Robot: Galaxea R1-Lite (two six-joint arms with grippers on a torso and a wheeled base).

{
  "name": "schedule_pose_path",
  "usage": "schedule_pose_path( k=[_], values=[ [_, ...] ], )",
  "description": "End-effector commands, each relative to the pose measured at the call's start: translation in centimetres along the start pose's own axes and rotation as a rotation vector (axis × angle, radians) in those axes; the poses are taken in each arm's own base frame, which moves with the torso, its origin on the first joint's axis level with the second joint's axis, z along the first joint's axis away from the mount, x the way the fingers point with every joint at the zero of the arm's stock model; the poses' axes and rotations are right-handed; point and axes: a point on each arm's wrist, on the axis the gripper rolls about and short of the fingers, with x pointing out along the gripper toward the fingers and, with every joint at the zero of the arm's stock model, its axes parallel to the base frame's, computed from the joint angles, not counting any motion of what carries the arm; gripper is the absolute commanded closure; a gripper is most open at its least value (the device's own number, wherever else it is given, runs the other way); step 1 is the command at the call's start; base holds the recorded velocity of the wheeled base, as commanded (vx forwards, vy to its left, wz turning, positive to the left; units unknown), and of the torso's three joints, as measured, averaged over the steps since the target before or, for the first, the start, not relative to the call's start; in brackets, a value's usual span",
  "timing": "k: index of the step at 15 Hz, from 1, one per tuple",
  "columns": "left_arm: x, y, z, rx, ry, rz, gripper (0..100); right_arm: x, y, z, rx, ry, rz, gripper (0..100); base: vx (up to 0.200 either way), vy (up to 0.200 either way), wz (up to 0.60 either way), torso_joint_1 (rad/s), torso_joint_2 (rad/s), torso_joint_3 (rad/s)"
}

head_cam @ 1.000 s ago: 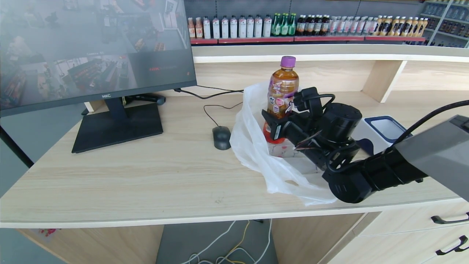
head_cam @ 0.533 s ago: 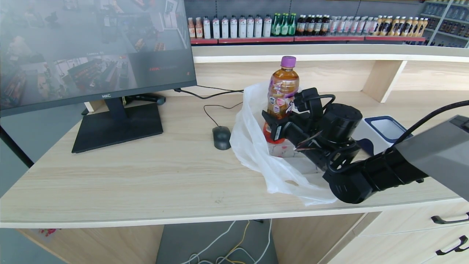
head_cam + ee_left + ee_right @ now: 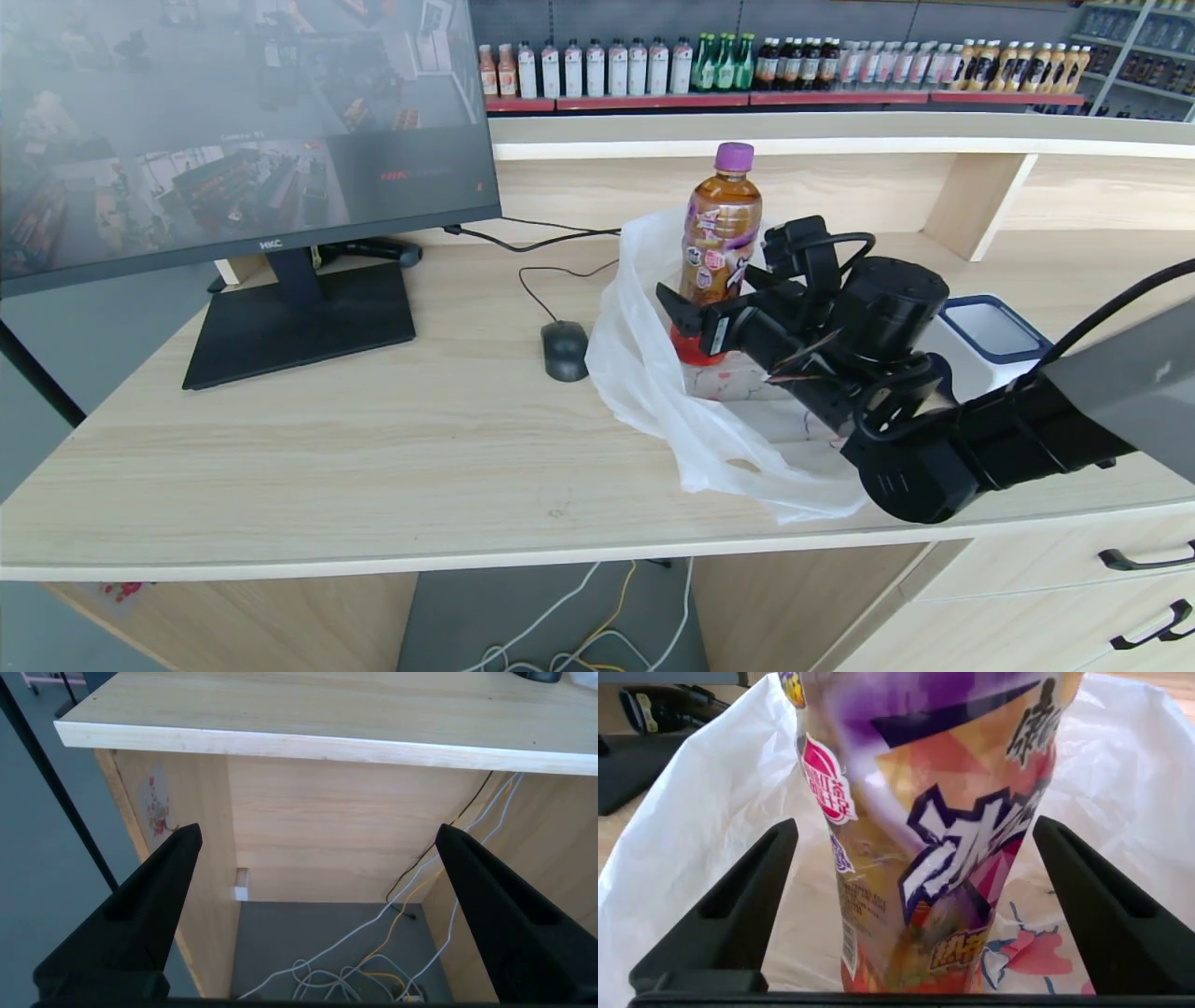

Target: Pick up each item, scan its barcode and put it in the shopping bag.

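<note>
Bottle (image 3: 721, 219) upright inside shopping bag (image 3: 644, 373); right tool (image 3: 708, 297) spread wide around it.

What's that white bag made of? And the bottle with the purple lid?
The shopping bag looks like thin plastic film: milky, see-through, crumpled into soft folds. The bottle is probably clear plastic, since brown drink shows through; its wrapped label is glossy. The purple cap looks plastic too.
</note>
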Motion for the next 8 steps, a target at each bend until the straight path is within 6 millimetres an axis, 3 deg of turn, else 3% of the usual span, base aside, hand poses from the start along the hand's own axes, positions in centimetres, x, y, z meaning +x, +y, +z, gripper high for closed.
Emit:
schedule_pose_path(
  k=[1,5,8],
  values=[
    [0.0,0.0,0.0,0.001,-0.001,0.001,0,-1.3,-0.1,1.7,-0.001,-0.018,0.0,0,0.0,0.0,0.0,0.0,0.0,0.0],
    [0.0,0.0,0.0,-0.001,-0.001,0.001,0,-5.5,0.3,3.9,-0.024,-0.041,0.01,0,0.0,0.0,0.0,0.0,0.0,0.0],
    [0.0,0.0,0.0,-0.001,-0.001,0.001,0,-9.1,0.5,4.1,-0.017,-0.096,0.013,0,0.0,0.0,0.0,0.0,0.0,0.0]
  ],
)
